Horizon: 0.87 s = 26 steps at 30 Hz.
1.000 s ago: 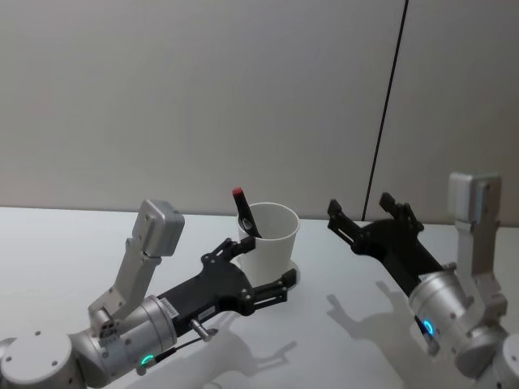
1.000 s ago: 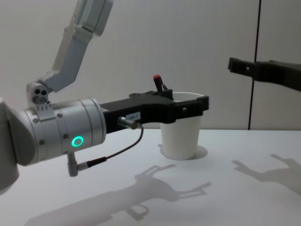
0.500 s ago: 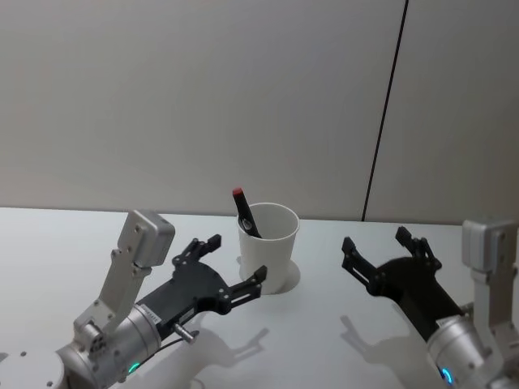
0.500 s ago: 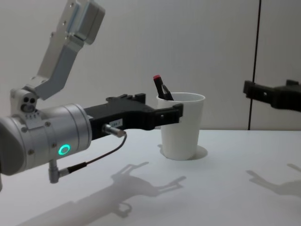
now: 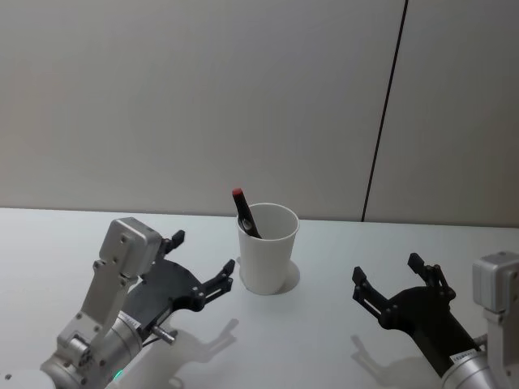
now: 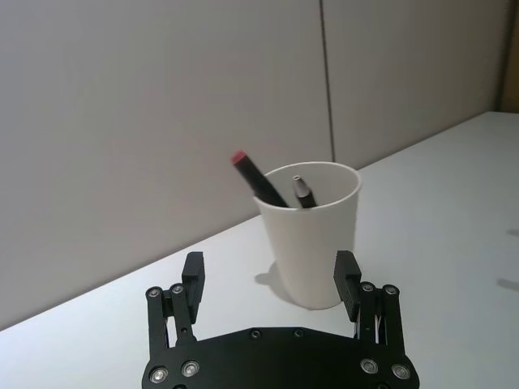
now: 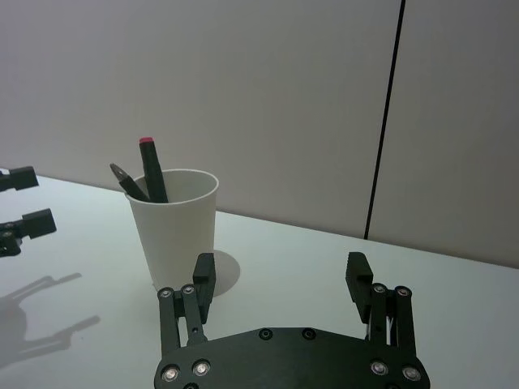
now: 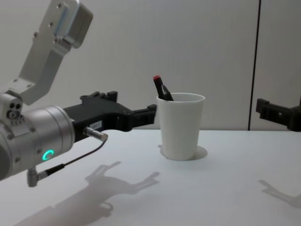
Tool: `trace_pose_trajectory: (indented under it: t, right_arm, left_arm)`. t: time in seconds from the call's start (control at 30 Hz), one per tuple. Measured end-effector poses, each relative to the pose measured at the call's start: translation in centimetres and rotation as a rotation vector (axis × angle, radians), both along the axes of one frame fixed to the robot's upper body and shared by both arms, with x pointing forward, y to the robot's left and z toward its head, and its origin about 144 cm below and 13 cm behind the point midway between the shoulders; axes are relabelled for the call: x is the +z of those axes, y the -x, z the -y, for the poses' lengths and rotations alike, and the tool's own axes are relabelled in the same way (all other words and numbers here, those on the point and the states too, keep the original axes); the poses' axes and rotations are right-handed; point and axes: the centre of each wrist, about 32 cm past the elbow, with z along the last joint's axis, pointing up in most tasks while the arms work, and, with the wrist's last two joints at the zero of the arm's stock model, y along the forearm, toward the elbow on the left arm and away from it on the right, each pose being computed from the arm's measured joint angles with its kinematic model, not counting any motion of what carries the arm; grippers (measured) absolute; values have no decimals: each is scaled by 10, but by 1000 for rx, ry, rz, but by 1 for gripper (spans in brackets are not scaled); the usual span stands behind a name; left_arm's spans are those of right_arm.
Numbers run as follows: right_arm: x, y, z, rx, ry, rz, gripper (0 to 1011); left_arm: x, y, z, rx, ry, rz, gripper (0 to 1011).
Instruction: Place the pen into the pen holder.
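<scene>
1. Left gripper [image 5: 200, 272]: jaws spread, holding nothing. It sits low over the counter [image 5: 324, 340] at about 9 o'clock from the pen holder [image 5: 267, 248], apart from it. A second ago it reached alongside the cup; it has since drawn back toward the robot.
2. Right gripper [image 5: 398, 286]: jaws spread, holding nothing. It sits at about 4 o'clock from the pen holder, well apart. It has also pulled back and dropped lower over the last second.
3. Pen holder: a white paper cup, upright on the counter between the two grippers.
4. Pen [image 5: 246, 213]: dark body with a red tip, standing inside the cup and leaning against the rim at about 10 o'clock. A second dark item [image 6: 302, 193] also rests inside the cup.
5. Assessment: with the pen in the cup and both arms retreating, the placement appears complete.
</scene>
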Motion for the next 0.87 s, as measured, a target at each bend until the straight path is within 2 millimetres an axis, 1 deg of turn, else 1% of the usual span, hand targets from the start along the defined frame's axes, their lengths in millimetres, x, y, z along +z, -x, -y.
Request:
trace_pose_trajectory:
  t: [0.33,0.87]
  right_arm:
    - [-1,2,1,-1,4,1,1001]
    - [-1,2,0,0,3,0,1001]
  left_arm:
    - [0,11,-3,106,-35,42,1003]
    - [0,14,-3,129,-42,52,1003]
